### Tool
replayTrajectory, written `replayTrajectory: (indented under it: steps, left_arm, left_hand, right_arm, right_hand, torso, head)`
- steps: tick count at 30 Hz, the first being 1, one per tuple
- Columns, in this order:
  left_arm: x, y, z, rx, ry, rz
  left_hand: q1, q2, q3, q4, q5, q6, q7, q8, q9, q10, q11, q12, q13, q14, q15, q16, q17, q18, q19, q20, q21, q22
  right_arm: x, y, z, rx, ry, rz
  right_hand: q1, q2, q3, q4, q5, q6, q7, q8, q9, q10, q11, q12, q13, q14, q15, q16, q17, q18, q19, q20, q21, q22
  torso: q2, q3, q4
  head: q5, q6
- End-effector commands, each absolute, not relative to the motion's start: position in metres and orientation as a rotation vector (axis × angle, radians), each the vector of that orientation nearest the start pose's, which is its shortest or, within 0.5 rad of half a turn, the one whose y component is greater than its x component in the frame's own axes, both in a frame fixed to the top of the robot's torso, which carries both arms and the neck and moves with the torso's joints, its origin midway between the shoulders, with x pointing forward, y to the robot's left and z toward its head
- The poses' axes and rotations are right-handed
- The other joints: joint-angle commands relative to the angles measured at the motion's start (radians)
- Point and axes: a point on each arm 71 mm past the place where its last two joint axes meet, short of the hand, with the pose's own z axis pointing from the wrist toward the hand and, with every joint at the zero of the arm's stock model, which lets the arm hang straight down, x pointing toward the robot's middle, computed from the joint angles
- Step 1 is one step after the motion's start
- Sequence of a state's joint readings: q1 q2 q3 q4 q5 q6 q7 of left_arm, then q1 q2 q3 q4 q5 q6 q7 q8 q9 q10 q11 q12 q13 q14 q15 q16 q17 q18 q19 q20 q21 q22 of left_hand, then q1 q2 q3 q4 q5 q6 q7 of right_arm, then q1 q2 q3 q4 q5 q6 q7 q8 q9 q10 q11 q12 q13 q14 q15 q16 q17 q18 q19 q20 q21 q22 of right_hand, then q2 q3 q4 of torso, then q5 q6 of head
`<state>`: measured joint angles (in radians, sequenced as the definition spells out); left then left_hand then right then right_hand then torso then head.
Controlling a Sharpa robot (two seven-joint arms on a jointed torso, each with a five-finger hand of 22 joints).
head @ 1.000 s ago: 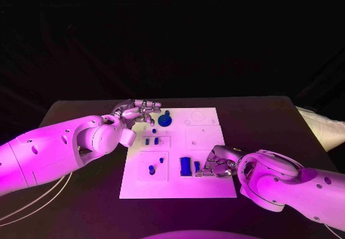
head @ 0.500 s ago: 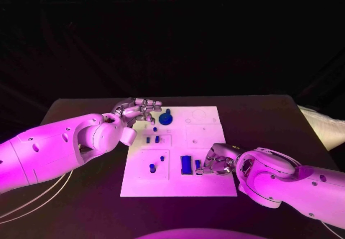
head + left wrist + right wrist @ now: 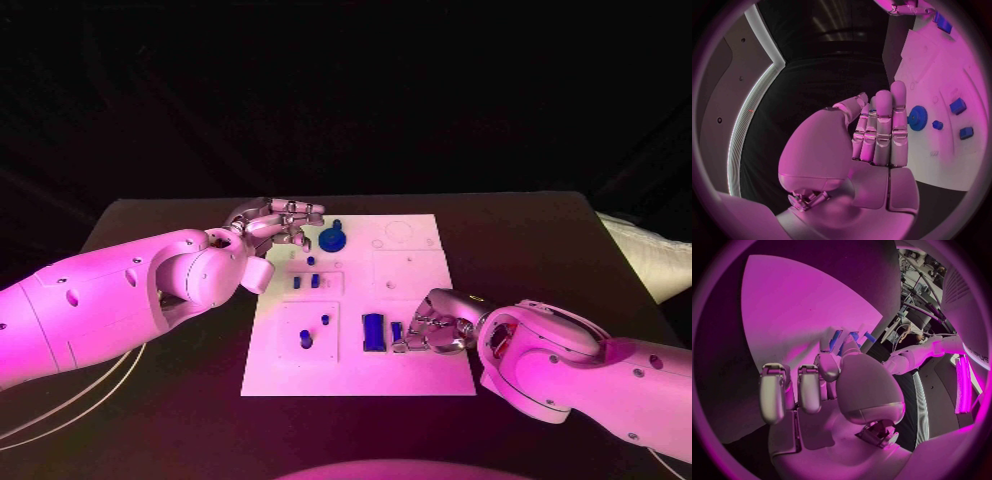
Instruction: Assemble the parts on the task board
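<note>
Several small blue parts sit on the white task board at the table's middle: a round gear at the far left, short pegs nearer, a tall block near the front. The left hand hovers at the board's far-left corner, fingers straight and together, holding nothing. The right hand rests just right of the block, fingers curled; whether it grips a part cannot be told, since the fingers hide it.
</note>
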<state>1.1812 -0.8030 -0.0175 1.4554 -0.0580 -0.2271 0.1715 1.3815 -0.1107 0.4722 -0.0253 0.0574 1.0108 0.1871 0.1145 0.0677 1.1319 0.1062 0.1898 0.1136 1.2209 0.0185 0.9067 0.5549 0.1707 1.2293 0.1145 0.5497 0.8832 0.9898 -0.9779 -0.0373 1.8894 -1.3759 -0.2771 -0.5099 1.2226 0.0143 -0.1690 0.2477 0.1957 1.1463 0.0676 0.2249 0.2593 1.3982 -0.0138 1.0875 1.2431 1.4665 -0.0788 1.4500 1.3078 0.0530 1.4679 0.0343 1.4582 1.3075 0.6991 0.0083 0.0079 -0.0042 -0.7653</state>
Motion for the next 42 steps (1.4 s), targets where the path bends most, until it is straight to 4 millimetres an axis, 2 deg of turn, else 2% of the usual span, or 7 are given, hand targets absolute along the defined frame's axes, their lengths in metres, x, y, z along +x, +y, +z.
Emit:
replayTrajectory:
  steps: [1,9,13,34,35,41,42]
  left_arm:
    - [0.498,0.202,-0.198,-1.161,1.650,-1.478]
    - [0.500,0.208,-0.197,-1.167,1.548,-1.506]
    - [0.503,0.211,-0.198,-1.182,1.506,-1.515]
    - [0.529,0.235,-0.211,-1.272,1.342,-1.414]
    - [0.526,0.232,-0.213,-1.251,1.404,-1.422]
    - [0.520,0.227,-0.215,-1.251,1.384,-1.402]
    - [0.519,0.226,-0.216,-1.250,1.378,-1.396]
  left_hand:
    - [0.008,-0.001,-0.001,-0.005,0.003,-0.005,-0.001,0.003,0.000,-0.007,0.001,0.006,-0.001,-0.007,-0.001,0.003,-0.001,0.012,0.003,0.000,-0.006,-0.001]
    - [-0.067,-0.042,-0.052,0.029,0.004,-0.006,-0.004,0.006,0.000,-0.005,0.002,0.017,0.000,-0.021,0.007,-0.002,-0.008,0.008,-0.010,0.007,-0.018,-0.007]
    - [-0.097,-0.052,-0.129,0.060,0.005,0.002,-0.007,0.016,0.001,-0.018,0.009,0.026,0.001,-0.166,0.029,-0.132,-0.077,0.003,-0.172,0.031,-0.158,-0.088]
    - [0.022,-0.008,-0.111,0.013,0.006,0.036,-0.014,-0.030,0.001,0.018,0.027,-0.116,-0.050,-0.164,0.087,-0.679,-0.355,0.013,-0.302,0.105,-0.437,-0.395]
    - [-0.405,0.026,-0.223,0.025,-0.057,-0.283,-0.066,-0.114,-0.068,-0.331,-0.013,-0.190,-0.114,-0.487,0.055,-0.744,-0.413,-0.051,-0.583,0.037,-0.468,-0.539]
    - [-0.597,0.111,-0.271,0.025,-0.057,-0.427,-0.090,-0.114,-0.068,-0.490,-0.031,-0.190,-0.114,-0.632,-0.019,-0.779,-0.443,-0.062,-0.712,0.008,-0.550,-0.610]
    - [-0.629,0.111,-0.279,0.025,-0.057,-0.451,-0.094,-0.114,-0.068,-0.516,-0.034,-0.190,-0.114,-0.656,-0.019,-0.784,-0.447,-0.063,-0.733,0.003,-0.550,-0.622]
  right_arm:
    - [0.376,-0.182,-0.238,0.215,1.990,0.730]
    - [0.413,-0.201,-0.207,0.412,1.797,0.997]
    - [0.435,-0.210,-0.200,0.558,1.719,1.148]
    - [0.536,-0.244,-0.213,1.027,1.428,1.357]
    - [0.533,-0.242,-0.213,0.959,1.483,1.257]
    - [0.526,-0.236,-0.215,0.986,1.447,1.265]
    - [0.524,-0.234,-0.215,0.995,1.436,1.267]
  right_hand:
    - [0.001,-0.004,-0.016,-0.001,0.015,-0.023,0.001,-0.006,0.000,-0.038,0.007,-0.068,-0.043,0.063,0.004,-0.035,0.074,-0.001,-0.007,-0.001,-0.032,0.053]
    - [0.102,0.026,-0.015,-0.048,0.052,-0.113,0.039,-0.052,-0.016,-0.217,0.040,-0.429,-0.298,0.012,0.031,-0.224,-0.117,0.045,-0.116,0.022,-0.206,-0.162]
    - [0.187,0.062,0.012,-0.084,0.009,-0.197,0.084,-0.097,-0.038,-0.331,0.081,-0.613,-0.454,-0.167,0.064,-0.727,-0.555,0.127,-0.369,0.053,-0.632,-0.621]
    - [0.301,0.077,0.154,-0.226,-0.063,-0.134,0.109,-0.163,-0.163,-0.267,0.141,-1.021,-1.159,-0.283,0.165,-1.389,-1.106,0.131,-0.389,0.147,-1.237,-1.086]
    - [-0.143,-0.014,0.169,-0.248,-0.100,-0.444,0.056,-0.225,-0.188,-0.611,0.103,-1.088,-1.243,-0.644,0.079,-1.450,-1.156,0.072,-0.719,0.093,-1.298,-1.146]
    - [-0.367,-0.014,0.169,-0.248,-0.121,-0.581,0.031,-0.225,-0.259,-0.765,0.085,-1.088,-1.243,-0.805,0.079,-1.450,-1.193,0.054,-0.865,0.068,-1.334,-1.183]
    - [-0.400,-0.014,0.169,-0.248,-0.124,-0.603,0.028,-0.225,-0.259,-0.790,0.014,-1.088,-1.243,-0.830,0.079,-1.450,-1.197,0.055,-0.888,0.064,-1.338,-1.187]
  torso:
    - [-0.003,-0.0016,0.0015]
    - [-0.014,-0.0099,-0.0070]
    - [-0.026,-0.0181,-0.0141]
    - [-0.097,-0.0264,-0.0256]
    - [-0.085,-0.0275,-0.0252]
    - [-0.110,-0.0207,-0.0190]
    - [-0.117,-0.0186,-0.0172]
  head:
    - [0.000,0.004]
    - [-0.006,0.023]
    - [-0.010,0.040]
    - [-0.004,0.130]
    - [-0.010,0.121]
    - [-0.005,0.136]
    - [-0.004,0.141]
